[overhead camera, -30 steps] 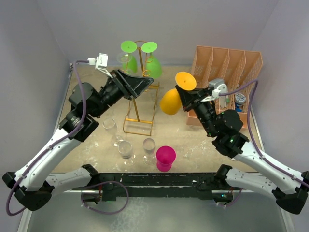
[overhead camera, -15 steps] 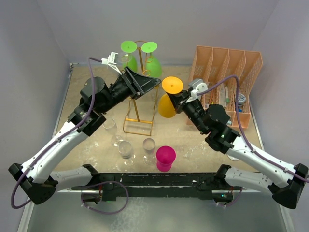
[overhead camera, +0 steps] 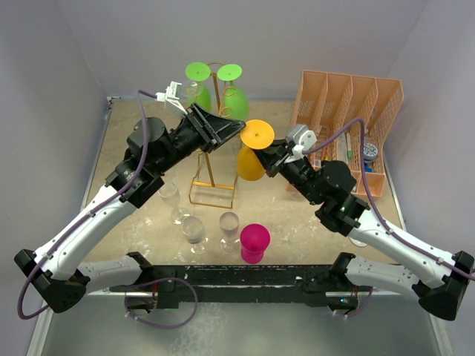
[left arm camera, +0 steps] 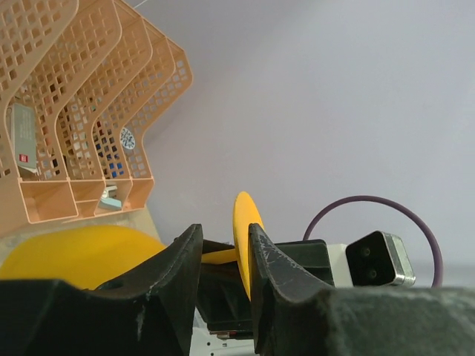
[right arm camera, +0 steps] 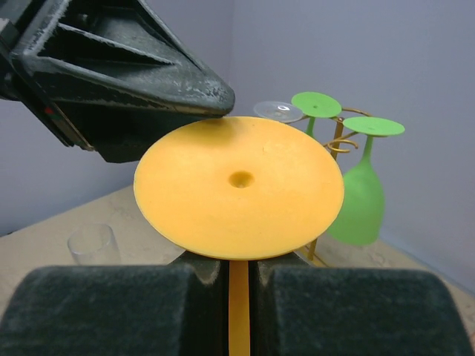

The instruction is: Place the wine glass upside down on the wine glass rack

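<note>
Three small clear glasses [overhead camera: 193, 228] are seen standing toward the near edge of the table [overhead camera: 274, 209], left of centre. Above them the left gripper [overhead camera: 237, 128] is stretched out over the middle of the table. Its jaws are parted only a little, and the rim of an orange foot is framed in the gap between them; whether it is touched cannot be told. Just beneath, the wine glass rack [overhead camera: 211, 174] is planted toward the middle of the far edge, with two green glasses [overhead camera: 236, 104] hung upside down from its hooks. And now the wine glass [overhead camera: 257, 136] itself: orange, held in the air just right of the rack's post, foot uppermost and bowl tilted down, not on any hook. Its stem is pinched tight between the closed jaws of the right gripper [overhead camera: 269, 153]. A magenta cup [overhead camera: 254, 242] is set by the near edge, and a peach mesh organizer [overhead camera: 349, 104] is parked in the far right corner.
</note>
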